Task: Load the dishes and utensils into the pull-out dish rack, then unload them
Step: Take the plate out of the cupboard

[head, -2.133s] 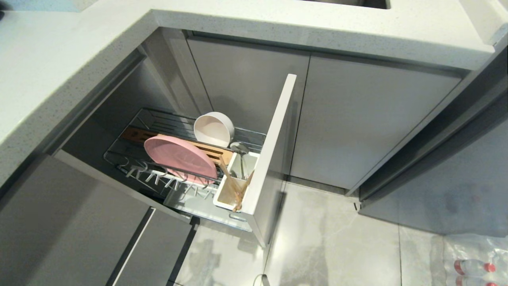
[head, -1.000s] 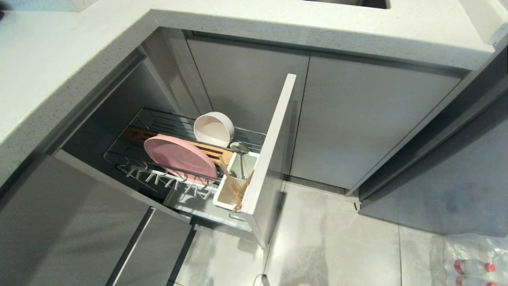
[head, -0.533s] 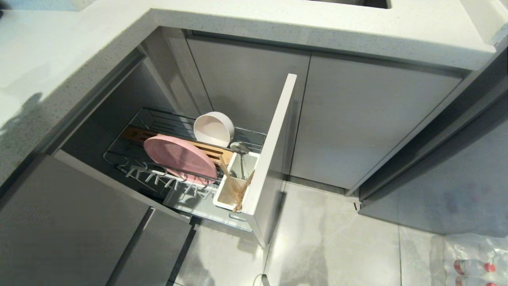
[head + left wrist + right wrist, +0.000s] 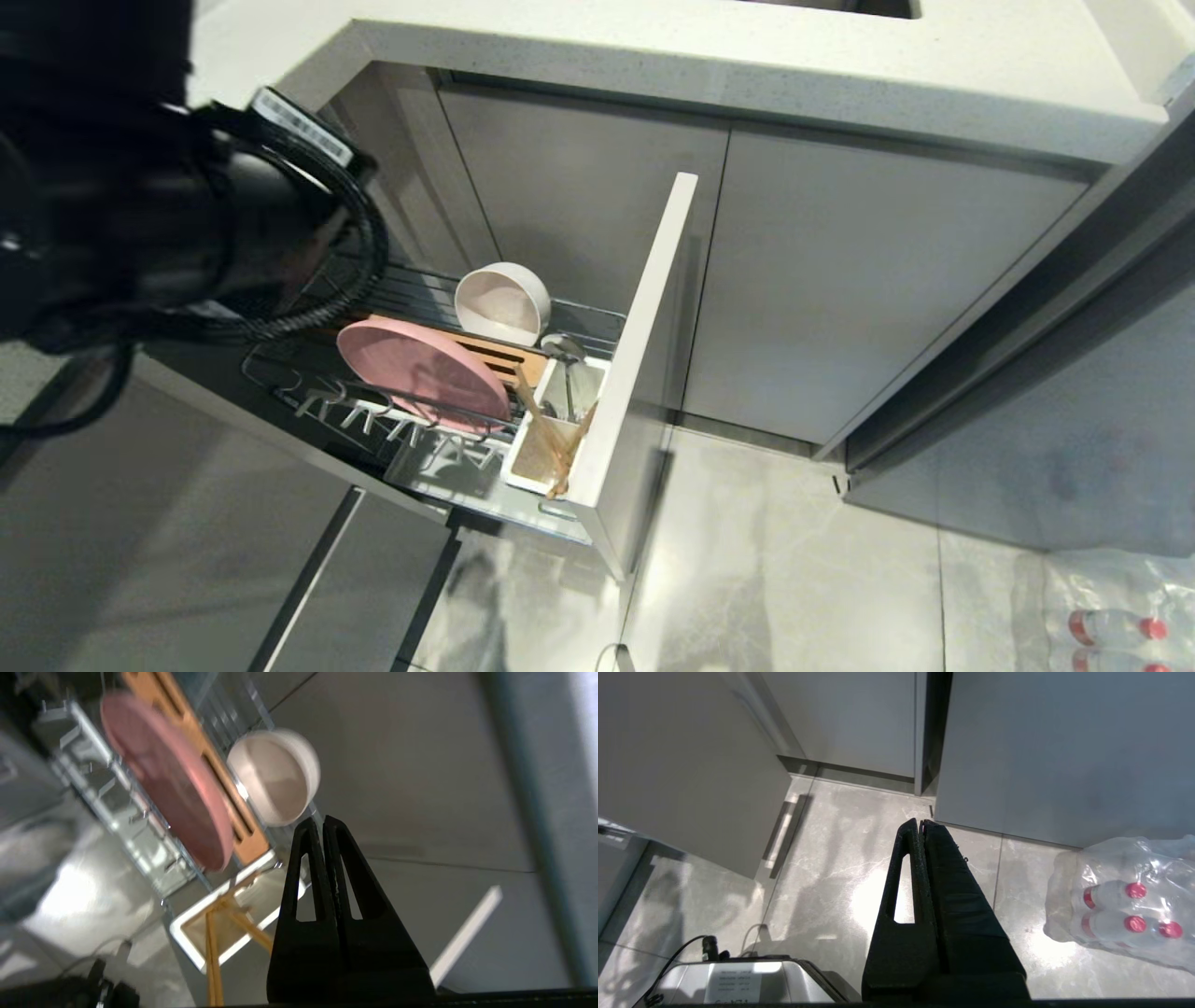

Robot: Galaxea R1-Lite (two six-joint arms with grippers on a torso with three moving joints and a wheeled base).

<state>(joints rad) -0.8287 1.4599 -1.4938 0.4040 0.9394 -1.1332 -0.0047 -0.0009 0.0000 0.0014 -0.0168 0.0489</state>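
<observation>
The pull-out dish rack [image 4: 308, 403] stands drawn out, its pale front panel [image 4: 644, 355] toward the floor. A pink plate [image 4: 420, 369] stands on edge in the prongs. Behind it, past the wooden strip [image 4: 504, 359], a white bowl [image 4: 501, 303] lies on its side. The chopsticks [image 4: 553, 450] lean in the white utensil cup [image 4: 519, 478], and the spoon [image 4: 563, 347] pokes up at the cup's far end. My left arm [image 4: 140, 205] hangs over the rack's back left. The left gripper [image 4: 321, 820] is shut and empty, above the rack near the bowl [image 4: 275, 774]. My right gripper [image 4: 920, 822] is shut over the floor.
Grey cabinet doors [image 4: 859, 280] stand behind and to the right of the rack, under a pale countertop [image 4: 709, 65]. A wrapped pack of water bottles [image 4: 1111, 625] lies on the floor at the right. Another grey door [image 4: 168, 541] stands close on the rack's left.
My left arm has swung into the head view from the upper left and now covers the rack's back left corner. The dishes and utensils have not moved.
</observation>
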